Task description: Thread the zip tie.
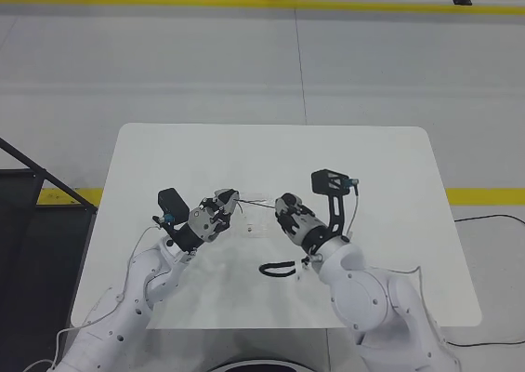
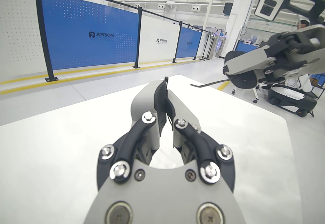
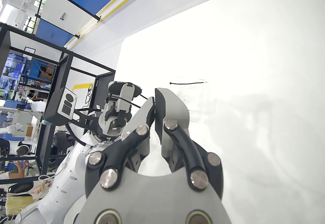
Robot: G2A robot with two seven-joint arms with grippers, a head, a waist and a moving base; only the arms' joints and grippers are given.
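The blue panels [image 2: 83,32] carry a small printed logo. Both arms are held over the counter [image 1: 383,167], tips facing, close together. The left end effector [image 2: 165,90] is pressed together on the zip tie [image 2: 166,80], whose head pokes above the pads. The right end effector [image 3: 155,99] pinches a thin black tail [image 2: 205,85], seemingly the same tie; the strand between them is hard to trace. A second tie [image 1: 277,270] lies curled by the right arm.

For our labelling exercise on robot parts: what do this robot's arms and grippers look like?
The left arm and right arm are glossy white rounded shells with thin white cables. The left gripper and right gripper match: grey metal fingers, black ribbed pads, black curved links with silver screws. Each wrist carries a black camera bracket with a teal plug.
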